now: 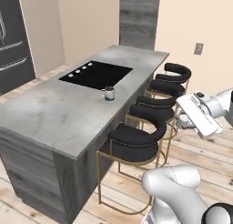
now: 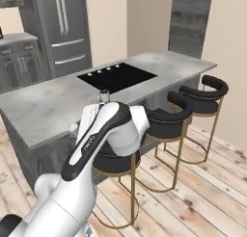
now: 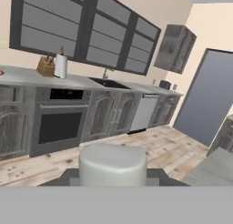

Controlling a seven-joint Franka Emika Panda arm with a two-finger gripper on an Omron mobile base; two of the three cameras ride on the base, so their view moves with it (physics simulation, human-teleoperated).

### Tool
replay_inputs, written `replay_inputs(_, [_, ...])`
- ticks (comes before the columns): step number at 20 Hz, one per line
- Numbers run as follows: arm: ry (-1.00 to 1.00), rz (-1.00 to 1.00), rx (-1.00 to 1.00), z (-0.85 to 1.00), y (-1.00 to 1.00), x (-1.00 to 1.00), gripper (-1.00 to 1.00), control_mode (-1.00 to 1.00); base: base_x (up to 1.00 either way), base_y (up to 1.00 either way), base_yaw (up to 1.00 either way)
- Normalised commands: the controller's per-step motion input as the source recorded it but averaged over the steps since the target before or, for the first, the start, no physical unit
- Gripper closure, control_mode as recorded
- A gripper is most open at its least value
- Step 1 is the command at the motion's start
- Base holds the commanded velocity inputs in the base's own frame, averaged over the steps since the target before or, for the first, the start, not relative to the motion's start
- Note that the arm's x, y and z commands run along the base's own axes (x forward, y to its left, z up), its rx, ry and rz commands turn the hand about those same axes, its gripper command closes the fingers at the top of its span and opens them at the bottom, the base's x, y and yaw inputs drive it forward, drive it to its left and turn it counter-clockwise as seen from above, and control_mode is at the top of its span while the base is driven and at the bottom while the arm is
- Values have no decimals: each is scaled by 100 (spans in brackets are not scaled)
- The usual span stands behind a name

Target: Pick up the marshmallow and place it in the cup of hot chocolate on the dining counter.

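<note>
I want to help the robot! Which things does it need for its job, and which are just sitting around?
For the job:
the marshmallow, held in the gripper
the cup of hot chocolate
the dining counter under the cup

Just sitting around:
the bar stools
the cooktop
the fridge
the oven
</note>
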Motion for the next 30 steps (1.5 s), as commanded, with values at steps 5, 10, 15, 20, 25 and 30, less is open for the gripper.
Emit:
replay_inputs(5, [0,0,0,0,0,0,100,100,72,-100,34])
replay_inputs(10, [0,0,0,0,0,0,100,100,6,-100,40])
replay_inputs(15, [0,0,0,0,0,0,100,100,80,-69,51])
replay_inputs(20, [0,0,0,0,0,0,100,100,100,-17,44])
replay_inputs(25, [0,0,0,0,0,0,100,100,94,3,50])
replay_inputs(30, [0,0,0,0,0,0,100,100,61,-41,72])
